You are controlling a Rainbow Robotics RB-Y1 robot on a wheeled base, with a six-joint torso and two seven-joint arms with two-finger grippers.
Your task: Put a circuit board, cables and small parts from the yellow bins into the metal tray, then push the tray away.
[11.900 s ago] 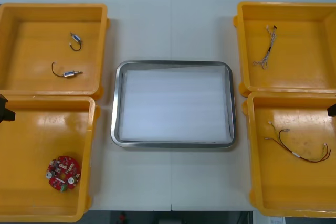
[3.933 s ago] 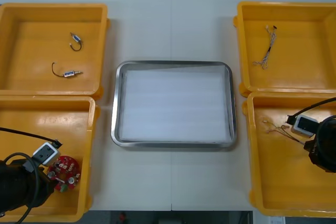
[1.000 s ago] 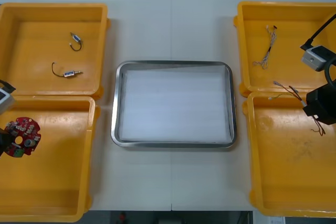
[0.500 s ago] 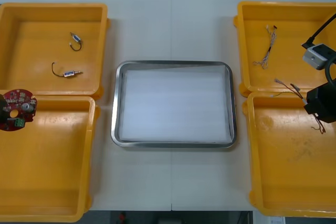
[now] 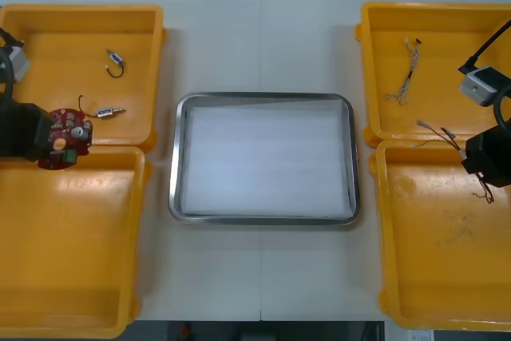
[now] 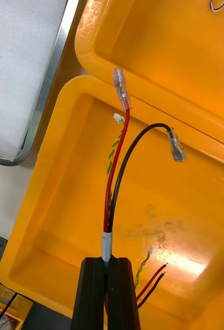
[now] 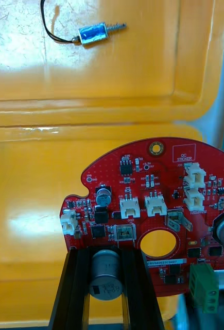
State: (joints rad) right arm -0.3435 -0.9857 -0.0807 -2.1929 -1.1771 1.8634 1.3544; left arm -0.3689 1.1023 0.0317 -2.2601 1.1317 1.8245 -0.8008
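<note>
My left gripper [image 5: 48,138] is shut on a round red circuit board [image 5: 65,136] and holds it above the wall between the two left yellow bins. In the left wrist view the fingers [image 7: 79,289] clamp the circuit board [image 7: 153,206] at a grey cylinder on its edge. My right gripper [image 5: 473,162] hangs over the near right bin [image 5: 399,277], shut on the red and yellow cable [image 5: 435,132], which also has a black lead. The cable [image 6: 117,170] rises from the closed right gripper [image 6: 109,289]. The metal tray [image 5: 174,157], white inside, lies between the bins.
Two small metal parts [image 5: 116,60] [image 5: 104,112] with black wires lie in the far left bin [image 5: 80,12]; one small metal part [image 7: 93,35] shows beyond the board. A blue and white twisted cable [image 5: 403,73] lies in the far right bin [image 5: 435,9].
The left gripper has carried the circuit board up from the near left bin and rightwards, to the wall between the two left bins. The right gripper has barely moved with its cable.
</note>
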